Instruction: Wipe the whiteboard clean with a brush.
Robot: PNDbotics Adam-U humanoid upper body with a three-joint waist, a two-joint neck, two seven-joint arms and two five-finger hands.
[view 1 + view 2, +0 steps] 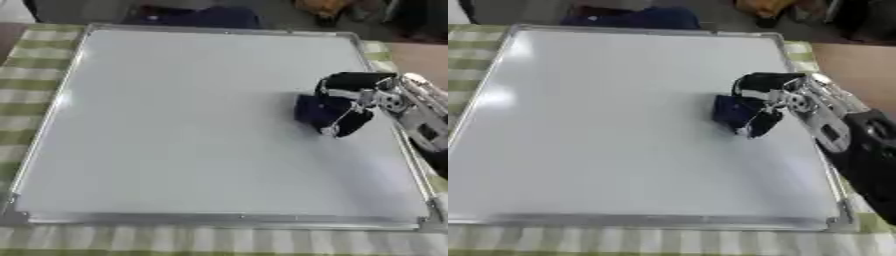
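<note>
A large whiteboard [192,130] with a silver frame lies flat on the table and fills most of both views; its surface looks plain white with no marks that I can make out. My right hand [350,102] comes in from the right edge, fingers curled round a dark blue brush [313,111] that rests on the board's right half. The brush [732,111] sits just left of the hand [767,102]. My left hand shows in neither view.
The board lies on a green and white checked cloth [35,65] that shows along the left, right and near edges. Dark objects [201,17] and an orange thing [319,6] lie beyond the far edge. Brown table top [859,65] lies at right.
</note>
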